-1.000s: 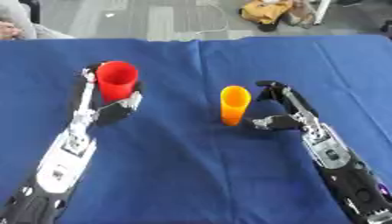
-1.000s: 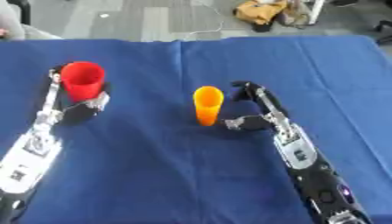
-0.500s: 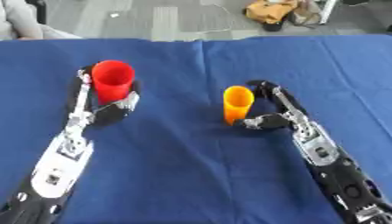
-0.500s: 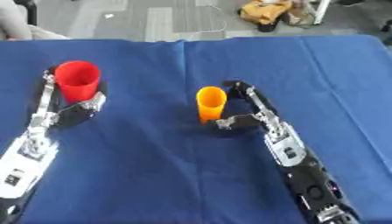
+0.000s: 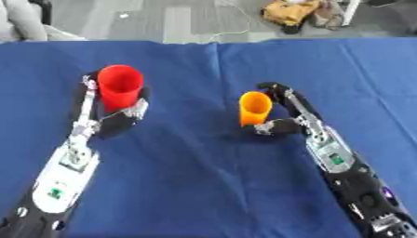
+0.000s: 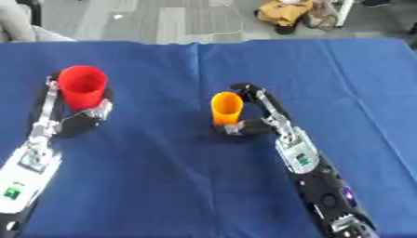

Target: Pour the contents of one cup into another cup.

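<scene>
Right hand [image 5: 286,116] wraps the orange cup [image 5: 254,108] from its right side: fingers arch behind the rim while the thumb tucks in near the base, so the hand looks curled round the cup, though full contact on the far side is hidden. That cup stands upright on the blue desk [image 5: 204,186], right of centre. Over on the left, the left hand [image 5: 110,116] is curled round the red cup [image 5: 120,87], which is held upright above the desk, its mouth open to the camera; fingers run up its left side and the thumb sits at its lower right.

Both cups are well apart, so pouring will call for carrying one across. Main risk, by my judgement: the orange cup is narrow and tall, and the thumb sits low, so it could pivot or slip out as it is lifted and tilted. A tilt begun before the rims line up would spill onto the cloth. Whatever is inside either cup cannot be seen, so how readily it would flow is unknown.
</scene>
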